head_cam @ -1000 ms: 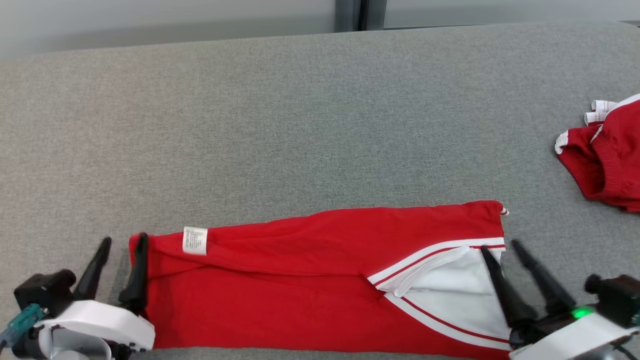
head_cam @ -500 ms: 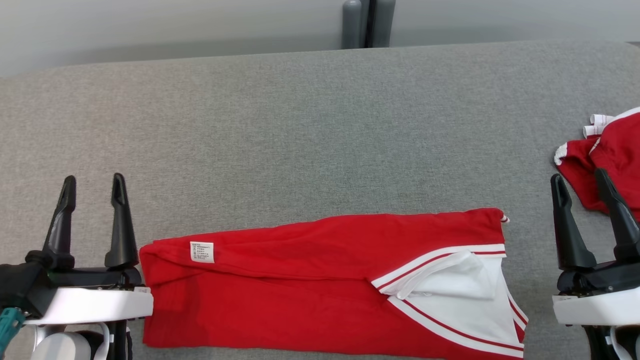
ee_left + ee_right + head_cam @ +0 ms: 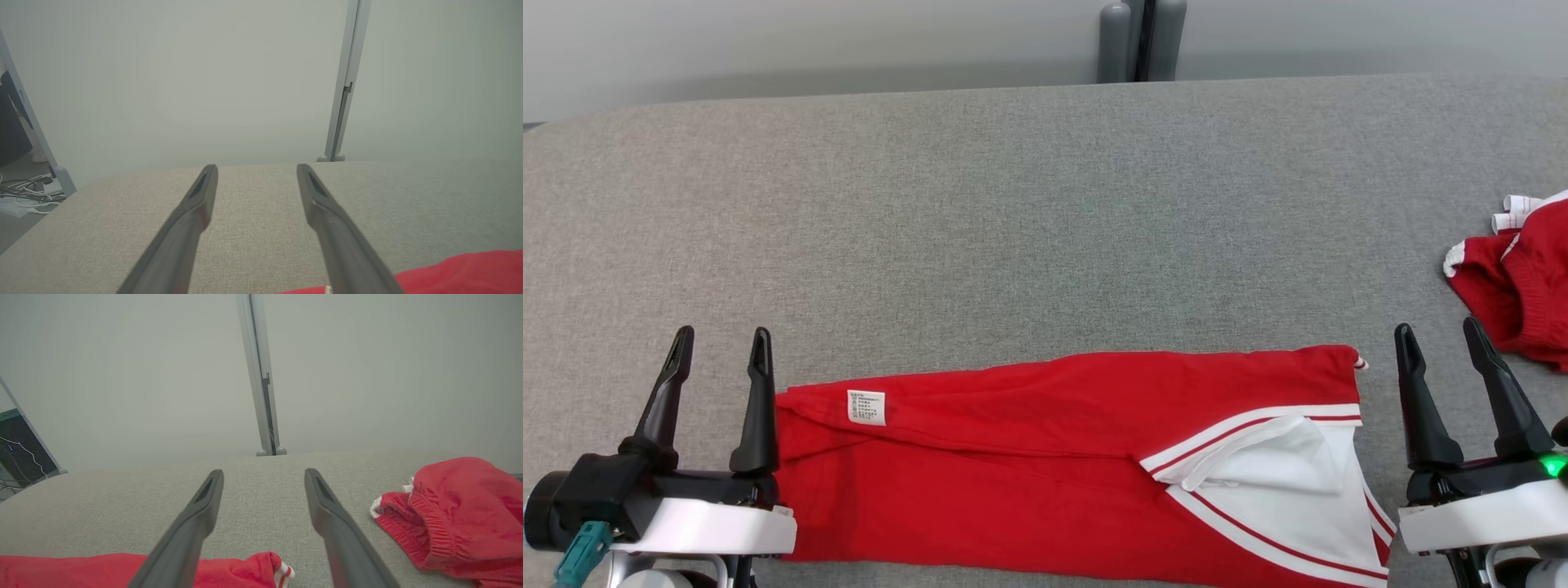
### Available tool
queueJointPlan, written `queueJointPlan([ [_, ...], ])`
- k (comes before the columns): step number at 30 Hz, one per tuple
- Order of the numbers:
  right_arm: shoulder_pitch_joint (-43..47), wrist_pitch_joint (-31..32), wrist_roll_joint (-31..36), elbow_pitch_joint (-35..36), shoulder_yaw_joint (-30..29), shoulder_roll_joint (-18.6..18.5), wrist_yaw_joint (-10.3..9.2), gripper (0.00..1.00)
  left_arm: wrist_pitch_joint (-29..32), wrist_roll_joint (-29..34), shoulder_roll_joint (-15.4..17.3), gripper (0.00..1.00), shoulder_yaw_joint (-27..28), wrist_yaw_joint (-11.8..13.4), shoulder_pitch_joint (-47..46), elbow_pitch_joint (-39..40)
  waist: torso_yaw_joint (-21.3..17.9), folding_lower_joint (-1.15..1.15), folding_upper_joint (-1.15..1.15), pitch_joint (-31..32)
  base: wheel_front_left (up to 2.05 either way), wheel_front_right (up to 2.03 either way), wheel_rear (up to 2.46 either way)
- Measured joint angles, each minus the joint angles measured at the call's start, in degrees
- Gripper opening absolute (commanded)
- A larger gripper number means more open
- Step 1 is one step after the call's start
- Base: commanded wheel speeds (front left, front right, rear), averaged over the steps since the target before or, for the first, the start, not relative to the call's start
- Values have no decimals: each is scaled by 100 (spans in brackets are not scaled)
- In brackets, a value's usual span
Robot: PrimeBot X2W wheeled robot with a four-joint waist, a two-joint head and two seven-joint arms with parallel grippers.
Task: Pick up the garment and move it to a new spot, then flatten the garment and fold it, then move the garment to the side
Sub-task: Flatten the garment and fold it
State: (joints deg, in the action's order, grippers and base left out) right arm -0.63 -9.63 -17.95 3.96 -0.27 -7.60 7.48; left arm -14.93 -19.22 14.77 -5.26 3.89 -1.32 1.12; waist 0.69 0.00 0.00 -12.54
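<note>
**Left tool** point(image 3: 723, 332): 8 o'clock of the head view, fingers pointing to 12. Fingers spread, nothing between them. The inner finger stands just beside the garment's 9 o'clock end; whether they touch cannot be told. Judged parked here to take that short edge.

**Counter** point(image 3: 1013, 204): grey woven cover, carrying everything listed.

**Garment** point(image 3: 1029, 457): red, lying flat at 6 o'clock of the counter, close to the near edge, long axis running 9 to 3. Held by neither tool. A crease runs along its length, so it looks already folded into a narrow band.

**Label** point(image 3: 867, 407): small, white, face up near the garment's 9 o'clock end.

**Panel** point(image 3: 1282, 482): white, edged with red and white stripes, at the garment's 4 o'clock corner. One flap lies loosely over it, not quite smooth. Judged the likeliest part to bunch in a further fold.

**Post** point(image 3: 1142, 41): grey upright at 12 o'clock, behind the counter's far edge.

**Right tool** point(image 3: 1437, 325): 4 o'clock, fingers pointing to 12, spread and empty. Just off the garment's 3 o'clock end, with a strip of counter between. With its partner it brackets both short ends, which suits an end-to-end fold.

**Pile** point(image 3: 1519, 286): a second red garment, crumpled, at 3 o'clock, near the right tool and apart from the band.
</note>
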Motion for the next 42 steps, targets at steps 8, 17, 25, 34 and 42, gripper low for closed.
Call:
queueJointPlan([
  [8, -34, -33, -22, -135, 4, -21, 0, 100, 0, 14, -60, 100, 1, -115, -28, -189, 31, 0, 0, 19, 0, 0, 0],
  [17, -171, -33, -70, -394, -88, -40, 0, 100, 0, 22, -82, 100, 12, -144, -49, -241, 22, 0, 0, -25, 0, 0, 0],
  [25, -243, -27, -296, -1558, 194, -20, 0, 100, 0, 11, -120, 100, -45, -190, -174, -296, 101, 0, 0, -139, 0, 0, 0],
  [34, -461, 15, -783, -2710, 938, 18, -2, 100, 0, 4, -152, 100, -56, -233, -259, -359, 118, 0, 0, -223, 0, 0, 0],
  [42, -437, 335, -1403, -2720, 1562, -235, -18, 47, 0, 12, -144, 100, 8, -241, -274, -394, 77, 0, 0, -192, 0, 0, 0],
])
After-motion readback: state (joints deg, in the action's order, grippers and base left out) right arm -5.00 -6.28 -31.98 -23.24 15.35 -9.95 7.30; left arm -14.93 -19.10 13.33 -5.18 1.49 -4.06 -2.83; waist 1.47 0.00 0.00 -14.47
